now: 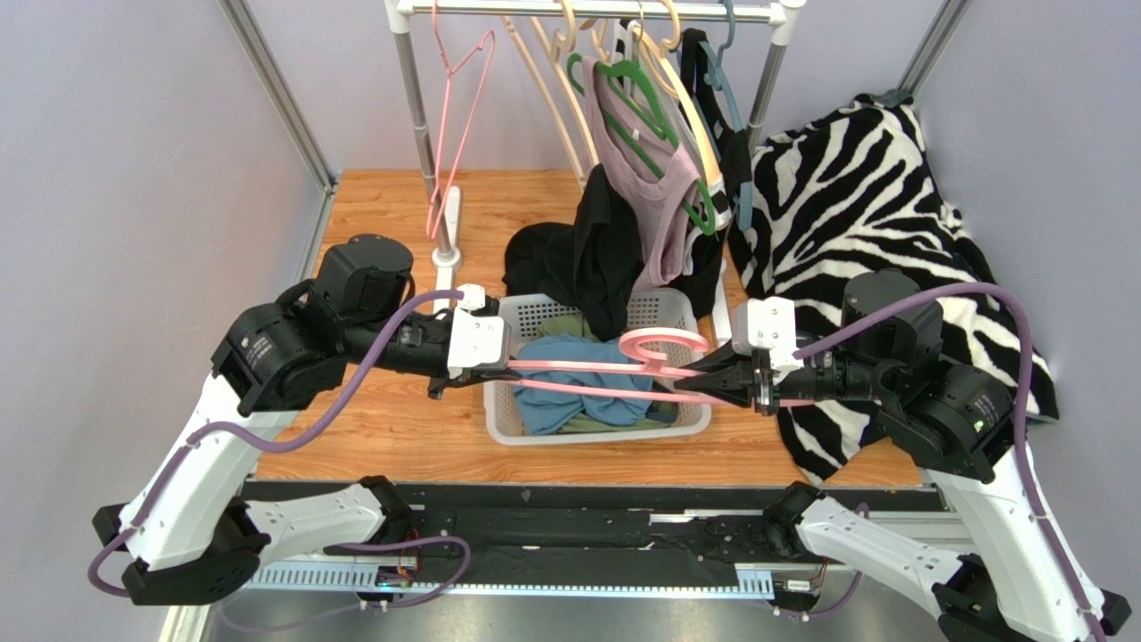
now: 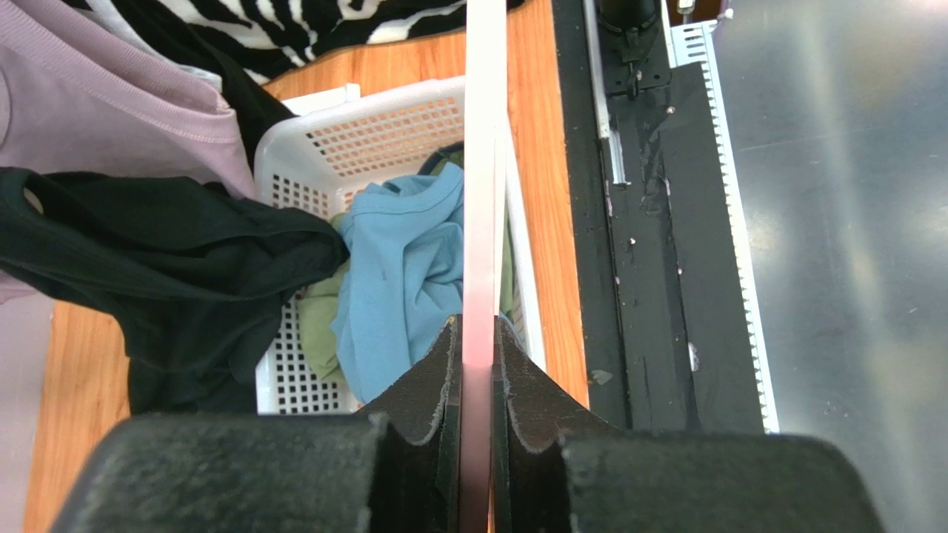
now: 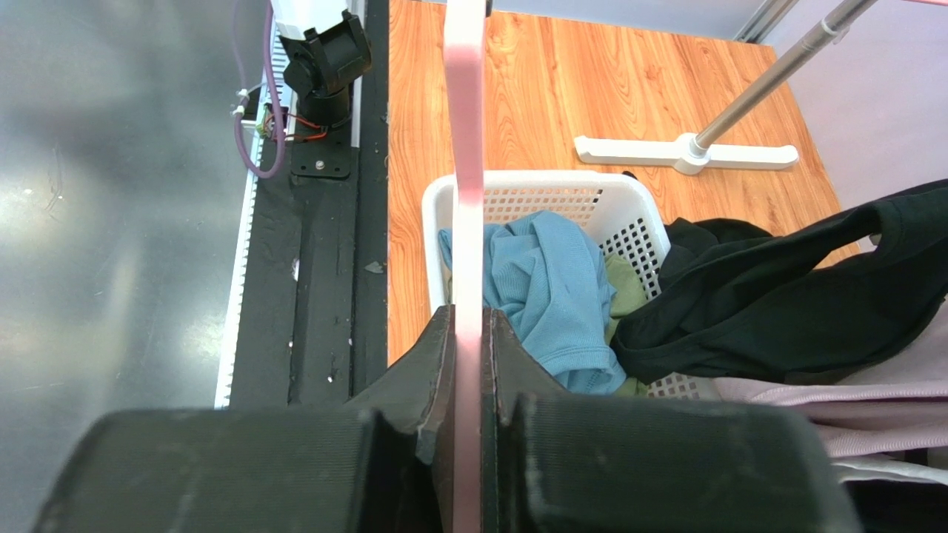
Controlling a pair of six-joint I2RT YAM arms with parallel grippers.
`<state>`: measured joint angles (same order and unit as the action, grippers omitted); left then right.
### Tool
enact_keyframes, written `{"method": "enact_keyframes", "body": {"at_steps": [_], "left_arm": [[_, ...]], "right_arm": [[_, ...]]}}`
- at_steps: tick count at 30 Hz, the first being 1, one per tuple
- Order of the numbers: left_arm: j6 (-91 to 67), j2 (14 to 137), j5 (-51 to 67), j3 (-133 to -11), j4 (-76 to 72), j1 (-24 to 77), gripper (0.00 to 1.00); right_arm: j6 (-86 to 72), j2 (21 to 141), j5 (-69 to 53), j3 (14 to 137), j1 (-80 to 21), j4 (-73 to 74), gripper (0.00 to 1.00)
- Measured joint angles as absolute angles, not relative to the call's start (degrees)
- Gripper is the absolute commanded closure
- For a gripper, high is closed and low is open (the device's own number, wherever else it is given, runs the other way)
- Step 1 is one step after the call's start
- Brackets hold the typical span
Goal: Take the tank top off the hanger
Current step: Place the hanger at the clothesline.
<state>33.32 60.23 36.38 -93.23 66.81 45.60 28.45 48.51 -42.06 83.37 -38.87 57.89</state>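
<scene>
Both arms reach in from the sides and meet over the white basket (image 1: 498, 425) (image 2: 334, 122) (image 3: 623, 194), which stands at the near edge of the bench (image 1: 389, 415), about midway along it. Between them a bare pink hanger (image 1: 603, 364) (image 2: 484, 167) (image 3: 467, 133) lies level above the basket, its hook turned toward the far edge.

The left hand (image 1: 498, 373) (image 2: 476, 333) is clamped on the hanger's left end. In the left wrist view both black pads press flat against the pink bar. The right hand (image 1: 697, 379) (image 3: 467, 322) is clamped just right of the hook in the same way, with the bar pinched between its pads.

The black tank top (image 1: 596, 261) (image 2: 167, 244) (image 3: 779, 300) is off the pink hanger. It slumps over the basket's far rim, partly on the bench, and its upper part rises toward the rack (image 1: 589, 10). I cannot tell whether it hangs from anything there.

Just behind it a mauve top (image 1: 650, 187) (image 2: 100, 100) (image 3: 846, 400) hangs on a green hanger (image 1: 643, 107) from the rack's rail, among other hangers.

Inside the basket a crumpled blue garment (image 1: 576, 401) (image 2: 401, 267) (image 3: 545, 278) lies directly beneath the pink bar, with an olive piece (image 2: 317, 322) (image 3: 625, 283) beside it.

A zebra-striped cloth (image 1: 857, 201) (image 2: 289, 22) covers the bench's far right corner and runs down its right edge, passing under the right arm.
</scene>
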Motion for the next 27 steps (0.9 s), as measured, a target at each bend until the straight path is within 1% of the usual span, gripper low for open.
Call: {"method": "enact_keyframes", "body": {"at_steps": [1, 2, 3, 4, 5, 6, 8, 12, 17, 19, 22, 27], "left_arm": [[33.3, 60.2, 36.2, -93.4, 67.0, 45.6, 1.00], [33.3, 60.2, 36.0, -93.6, 67.1, 45.6, 1.00], [33.1, 60.2, 35.8, -94.0, 67.2, 45.6, 1.00], [33.0, 60.2, 35.5, -94.3, 67.1, 45.6, 1.00], [32.6, 60.2, 35.2, -94.8, 67.2, 45.6, 1.00], [32.3, 60.2, 34.8, -95.2, 67.2, 45.6, 1.00], [31.1, 59.5, 34.2, -95.7, 67.0, 45.6, 1.00], [29.1, 56.0, 34.0, -94.7, 66.5, 45.1, 1.00], [25.3, 47.9, 32.4, -89.7, 65.2, 43.7, 1.00], [23.0, 45.2, 30.1, -88.2, 64.5, 43.6, 1.00], [19.4, 43.2, 24.6, -87.7, 62.3, 43.4, 1.00], [14.1, 43.7, 14.9, -90.6, 59.3, 43.3, 1.00]], "right_arm": [[28.3, 48.6, -42.0, 83.4, -38.9, 57.7, 0.83], [28.1, 48.6, -41.8, 83.4, -38.9, 57.4, 0.70], [27.7, 48.6, -41.5, 83.4, -38.9, 57.1, 0.63], [27.1, 48.6, -41.0, 83.4, -38.9, 56.3, 0.50], [26.6, 48.5, -40.3, 83.4, -38.9, 55.7, 0.29], [26.2, 48.1, -39.5, 83.3, -38.9, 54.8, 0.19], [25.3, 47.2, -37.2, 83.2, -38.9, 52.8, 0.09], [23.5, 43.4, -31.8, 82.1, -38.9, 48.7, 0.04], [21.2, 36.4, -24.0, 81.7, -38.9, 42.7, 0.02], [19.8, 34.1, -19.3, 81.8, -38.9, 39.3, 0.00], [17.4, 33.0, -12.4, 82.1, -38.9, 35.7, 0.00], [13.1, 35.7, -2.8, 83.2, -38.9, 34.1, 0.00]]}}
